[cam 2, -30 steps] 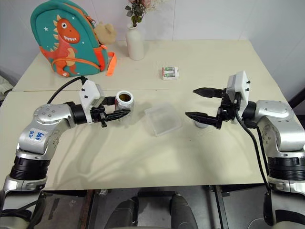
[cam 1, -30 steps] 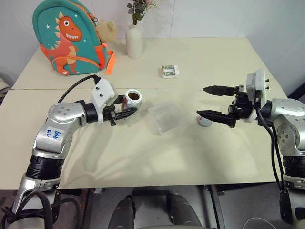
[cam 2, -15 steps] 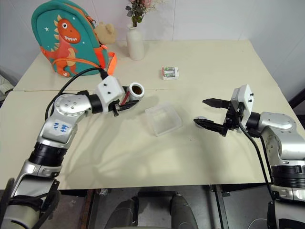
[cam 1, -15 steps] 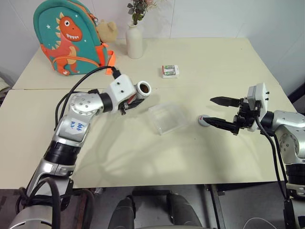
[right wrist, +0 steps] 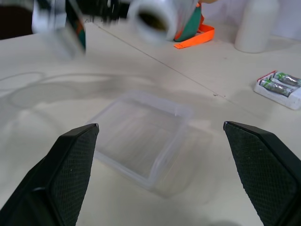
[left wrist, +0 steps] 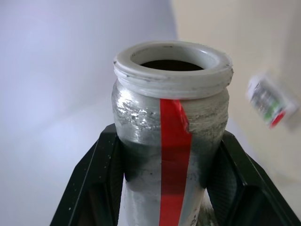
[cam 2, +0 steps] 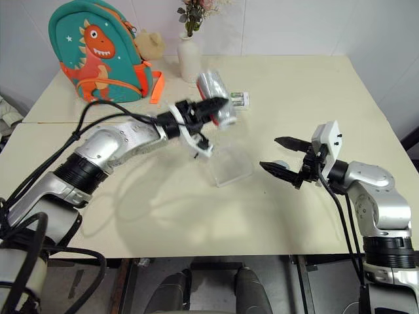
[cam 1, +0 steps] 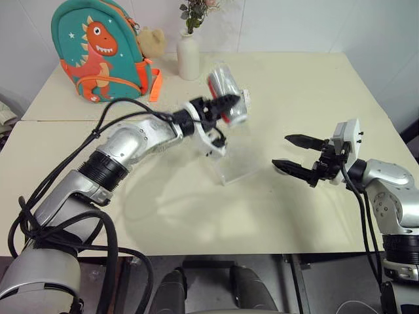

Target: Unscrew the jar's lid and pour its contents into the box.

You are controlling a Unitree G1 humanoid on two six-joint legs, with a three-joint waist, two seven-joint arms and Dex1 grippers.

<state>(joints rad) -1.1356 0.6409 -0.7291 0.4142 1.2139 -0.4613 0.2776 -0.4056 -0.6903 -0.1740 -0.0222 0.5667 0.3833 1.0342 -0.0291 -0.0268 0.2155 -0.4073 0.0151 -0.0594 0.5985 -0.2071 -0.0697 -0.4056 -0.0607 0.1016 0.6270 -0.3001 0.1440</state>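
Silvery metal with a red stripe down its side: that is the jar, and we have it clamped between the two black fingers of our left gripper, lifted off the table and tipped well over above the far edge of the clear plastic box. Its white threaded mouth is bare, so the unscrewing is done; the lid seems to be the small grey cap lying on the table just under our right gripper, whose fingers stand spread wide with nothing between them, to the right of the box.

What is left, as we judge it, is the pour itself. The mouth looks dark inside in the left wrist view, but we cannot make out the brown pieces, and we cannot tell whether any have landed in the box, which looks empty from here. Mouth and box may not line up yet, so spilling past the rim is the risk.

As for writing, the jar shows only the plain red band, no words we can read. The small white-and-green pack at the far side has print too small to read. The teal backpack at the far left carries an orange dinosaur picture, no lettering we can make out
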